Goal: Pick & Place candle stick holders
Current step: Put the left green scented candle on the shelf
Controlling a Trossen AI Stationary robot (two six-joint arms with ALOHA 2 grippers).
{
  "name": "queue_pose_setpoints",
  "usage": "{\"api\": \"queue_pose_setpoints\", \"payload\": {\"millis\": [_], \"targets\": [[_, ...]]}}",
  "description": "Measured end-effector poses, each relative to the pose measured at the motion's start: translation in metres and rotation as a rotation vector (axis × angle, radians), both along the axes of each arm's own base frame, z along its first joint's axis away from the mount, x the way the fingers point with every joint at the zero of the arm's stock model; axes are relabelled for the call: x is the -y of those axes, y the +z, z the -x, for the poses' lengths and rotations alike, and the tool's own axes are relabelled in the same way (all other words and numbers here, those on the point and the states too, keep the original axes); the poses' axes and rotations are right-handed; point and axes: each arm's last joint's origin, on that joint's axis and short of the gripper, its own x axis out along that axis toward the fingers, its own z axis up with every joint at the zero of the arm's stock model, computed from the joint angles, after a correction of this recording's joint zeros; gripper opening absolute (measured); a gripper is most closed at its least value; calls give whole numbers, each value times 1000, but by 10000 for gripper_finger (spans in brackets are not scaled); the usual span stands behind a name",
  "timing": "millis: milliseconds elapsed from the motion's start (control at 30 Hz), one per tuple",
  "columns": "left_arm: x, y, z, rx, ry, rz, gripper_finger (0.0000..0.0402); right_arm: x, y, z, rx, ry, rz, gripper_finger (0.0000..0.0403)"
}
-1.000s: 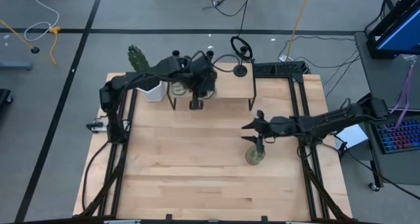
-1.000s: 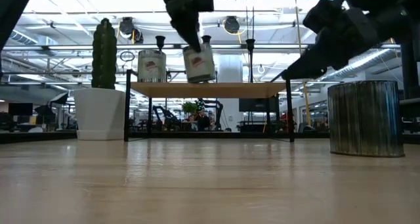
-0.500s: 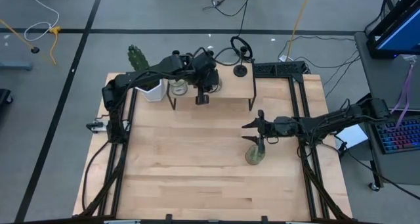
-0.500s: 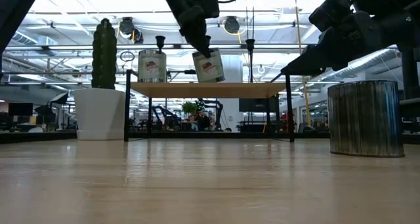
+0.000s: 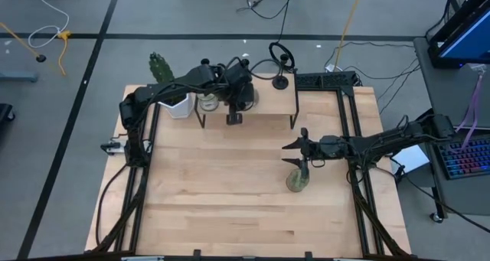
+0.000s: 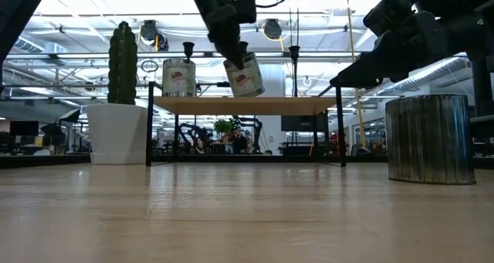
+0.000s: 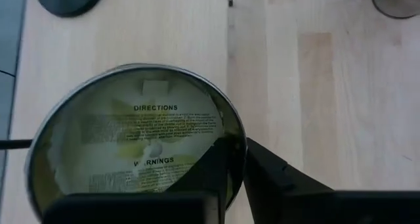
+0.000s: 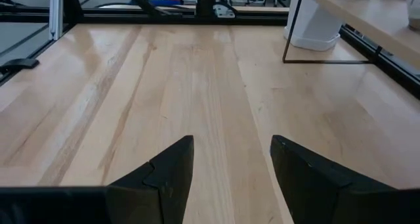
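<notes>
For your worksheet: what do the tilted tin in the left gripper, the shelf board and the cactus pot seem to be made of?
Tin: probably silvery metal, with a printed paper label. Shelf board: light wood, visible grain, on thin black metal-looking legs. Cactus pot: smooth white, ceramic or plastic; unclear which. The left gripper grips the tin.

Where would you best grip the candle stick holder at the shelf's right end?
Take the candle stick holder by its thin upright stem, under the cup, probably coming from the shelf's open right end: its flared base looks too wide, and the left gripper holds a tin on its other side.
</notes>
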Motion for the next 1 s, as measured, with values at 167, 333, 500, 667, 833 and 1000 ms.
{"api": "queue_pose_setpoints", "payload": {"millis": [167,333,500,667,833,1000], "targets": [[0,0,0,-1,-5,-4,43,0,0,0,0,1,0,199],[0,1,-1,8,-3,-14,32,0,0,0,0,1,0,199],[-1,4,-3,25,-23,-70,9,0,0,0,0,1,0,199],[-2,5,-4,36,-12,-96,16,0,0,0,0,1,0,199],[-1,5,-5,33,-24,-90,25,0,0,0,0,1,0,199],[0,5,-6,28,-22,-116,13,0,0,0,0,1,0,199]]}}
